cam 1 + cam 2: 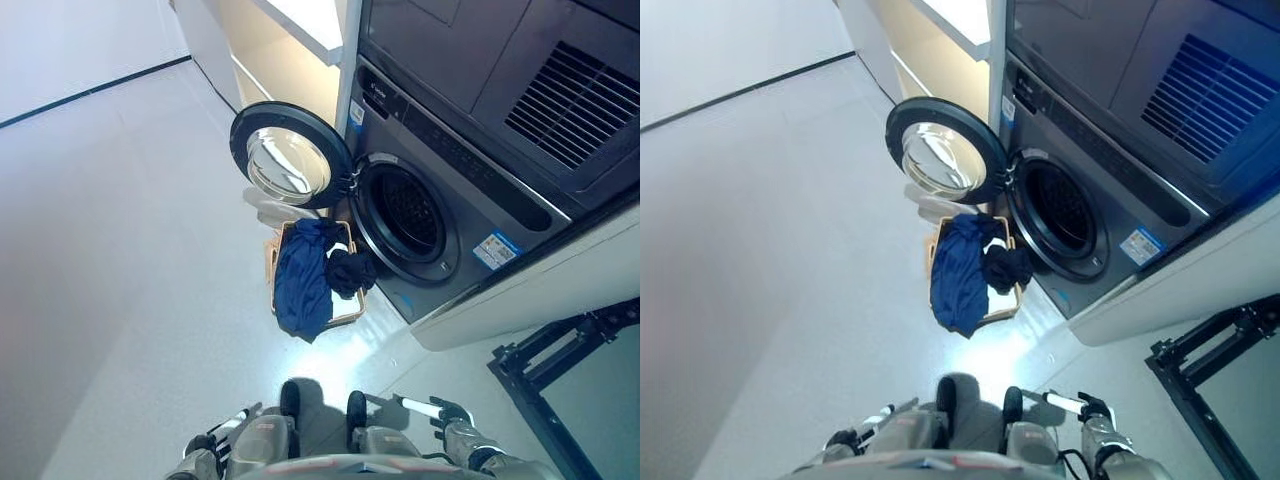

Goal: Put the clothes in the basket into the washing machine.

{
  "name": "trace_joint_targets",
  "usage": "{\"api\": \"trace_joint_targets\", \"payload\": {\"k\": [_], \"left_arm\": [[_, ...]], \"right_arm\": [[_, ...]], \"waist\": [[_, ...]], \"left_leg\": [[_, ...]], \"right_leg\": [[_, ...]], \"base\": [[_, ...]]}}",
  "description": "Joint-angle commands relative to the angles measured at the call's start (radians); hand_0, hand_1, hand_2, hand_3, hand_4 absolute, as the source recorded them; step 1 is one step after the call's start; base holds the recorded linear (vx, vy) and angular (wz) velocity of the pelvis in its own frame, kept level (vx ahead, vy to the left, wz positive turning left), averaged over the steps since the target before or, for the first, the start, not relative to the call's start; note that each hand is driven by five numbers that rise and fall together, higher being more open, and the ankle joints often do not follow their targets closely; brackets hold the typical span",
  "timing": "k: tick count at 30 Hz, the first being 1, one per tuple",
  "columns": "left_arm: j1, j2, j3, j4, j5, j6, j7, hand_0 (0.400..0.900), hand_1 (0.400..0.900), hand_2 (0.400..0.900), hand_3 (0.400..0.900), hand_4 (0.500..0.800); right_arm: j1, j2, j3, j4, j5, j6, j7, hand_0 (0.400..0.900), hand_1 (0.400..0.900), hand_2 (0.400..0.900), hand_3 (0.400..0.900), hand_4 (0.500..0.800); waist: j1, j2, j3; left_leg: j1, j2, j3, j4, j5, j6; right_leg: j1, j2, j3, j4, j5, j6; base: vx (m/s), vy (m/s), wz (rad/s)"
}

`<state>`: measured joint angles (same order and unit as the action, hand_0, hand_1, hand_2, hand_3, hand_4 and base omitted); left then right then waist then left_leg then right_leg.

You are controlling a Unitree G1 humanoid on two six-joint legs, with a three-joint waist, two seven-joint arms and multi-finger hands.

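Washing machine [450, 215]: a dark grey, smooth-fronted front loader with a round porthole; the drum [408, 212] inside is dark metal dotted with small holes.
Door [290, 155]: swung wide open to the left of the porthole, a thick black ring around a shiny domed glass bowl that catches the light.
Basket [275, 262]: a low, boxy, light wooden-toned basket on the floor just in front of the machine, below the open door (only its rim and corners show past the clothes).
Blue garment [302, 280]: soft, crumpled cloth filling most of the basket and spilling in loose folds over its near edge onto the floor.
Black garment [349, 270]: a bunched, matte dark clump at the basket's right side, nearest the porthole.
White cloth [272, 208]: a pale, limp piece lying in the basket, beside the blue and black garments.
Floor [120, 250]: smooth, pale grey and faintly speckled, with a bright glossy patch just in front of the basket.
Black frame [550, 370]: angular metal bars at the lower right, beside the pale panel at the machine's right side.
Left hand [228, 426]: low at the bottom edge, well apart from the basket, fingers straight and released, holding nothing.
Right hand [438, 408]: also at the bottom edge, white-tipped fingers stretched out and released, grasping nothing.
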<state>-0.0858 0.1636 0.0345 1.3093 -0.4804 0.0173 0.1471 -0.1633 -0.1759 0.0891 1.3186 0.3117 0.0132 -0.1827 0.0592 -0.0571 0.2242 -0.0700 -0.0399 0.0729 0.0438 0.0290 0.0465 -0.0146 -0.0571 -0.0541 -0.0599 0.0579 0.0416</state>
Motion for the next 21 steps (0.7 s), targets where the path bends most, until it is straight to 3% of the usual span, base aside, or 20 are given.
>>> {"api": "trace_joint_targets", "payload": {"k": [1,4,7,9,11,15,17,21], "left_arm": [[-0.044,0.065,-0.03,-0.004,-0.016,-0.032,0.013,0.9,0.9,0.9,0.9,0.8],[-0.067,0.089,-0.034,-0.003,-0.005,-0.028,0.017,0.9,0.9,0.9,0.9,0.8],[-0.086,0.1,-0.039,-0.007,0.002,-0.027,0.018,0.9,0.9,0.9,0.9,0.8],[-0.103,0.1,-0.046,-0.006,0.004,-0.026,0.019,0.9,0.9,0.9,0.9,0.8],[-0.109,0.098,-0.05,-0.004,0.007,-0.024,0.015,0.9,0.9,0.9,0.9,0.8],[-0.114,0.086,-0.053,0.002,0.012,-0.027,0.015,0.9,0.9,0.9,0.9,0.8],[-0.11,0.085,-0.052,0.007,0.016,-0.026,0.01,0.9,0.9,0.9,0.9,0.8],[-0.087,0.061,-0.044,0.004,0.003,-0.029,0.008,0.9,0.9,0.9,0.9,0.8]], "right_arm": [[-0.044,-0.011,0.031,-0.046,0.0,-0.027,-0.01,0.9,0.9,0.9,0.9,0.8],[-0.058,0.01,0.046,-0.078,0.014,-0.036,-0.001,0.9,0.9,0.9,0.9,0.8],[-0.066,0.021,0.059,-0.104,0.027,-0.037,0.005,0.9,0.9,0.9,0.9,0.8],[-0.079,0.018,0.066,-0.11,0.033,-0.039,0.009,0.9,0.9,0.9,0.9,0.8],[-0.083,0.016,0.071,-0.108,0.031,-0.038,0.008,0.9,0.9,0.9,0.9,0.8],[-0.082,0.009,0.075,-0.106,0.026,-0.036,0.004,0.9,0.9,0.9,0.9,0.8],[-0.076,0.007,0.082,-0.11,0.019,-0.033,0.006,0.9,0.9,0.9,0.9,0.8],[-0.067,-0.01,0.093,-0.111,-0.005,-0.026,0.014,0.9,0.9,0.9,0.9,0.8]], "waist": [[0.009,-0.037,-0.028],[-0.007,-0.043,-0.002],[-0.018,-0.029,0.017],[-0.029,-0.021,0.033],[-0.032,-0.02,0.038],[-0.039,-0.022,0.037],[-0.046,-0.022,0.035],[-0.047,-0.009,0.006]], "left_leg": [[-0.124,0.014,-0.04,0.037,-0.021,-0.03],[-0.078,0.007,-0.037,0.022,-0.041,-0.003],[-0.028,0.005,-0.037,-0.009,-0.049,0.005],[-0.004,0.008,-0.035,-0.024,-0.052,-0.003],[0.006,0.007,-0.038,-0.027,-0.058,-0.006],[0.032,-0.004,-0.049,-0.026,-0.079,-0.01],[0.047,-0.013,-0.065,-0.018,-0.093,-0.014],[0.082,-0.012,-0.092,-0.036,-0.106,-0.025]], "right_leg": [[0.049,-0.004,-0.004,0.265,-0.188,0.066],[-0.057,-0.022,-0.011,0.471,-0.091,0.08],[-0.128,-0.02,-0.036,0.517,-0.081,0.053],[-0.169,0.02,-0.04,0.393,-0.119,0.044],[-0.163,0.032,-0.031,0.299,-0.11,0.049],[-0.172,0.035,0.054,0.079,-0.018,0.08],[-0.179,0.043,0.094,0.066,0.001,0.087],[-0.139,0.038,0.083,0.068,0.001,0.073]], "base": [[0.16,0.291,-0.09],[0.13,0.265,-0.09],[0.14,0.217,-0.04],[0.1,0.069,0.07],[0.11,0.002,0.13],[0.16,-0.05,0.18],[0.2,-0.144,0.39],[0.22,-0.208,0.33]]}}
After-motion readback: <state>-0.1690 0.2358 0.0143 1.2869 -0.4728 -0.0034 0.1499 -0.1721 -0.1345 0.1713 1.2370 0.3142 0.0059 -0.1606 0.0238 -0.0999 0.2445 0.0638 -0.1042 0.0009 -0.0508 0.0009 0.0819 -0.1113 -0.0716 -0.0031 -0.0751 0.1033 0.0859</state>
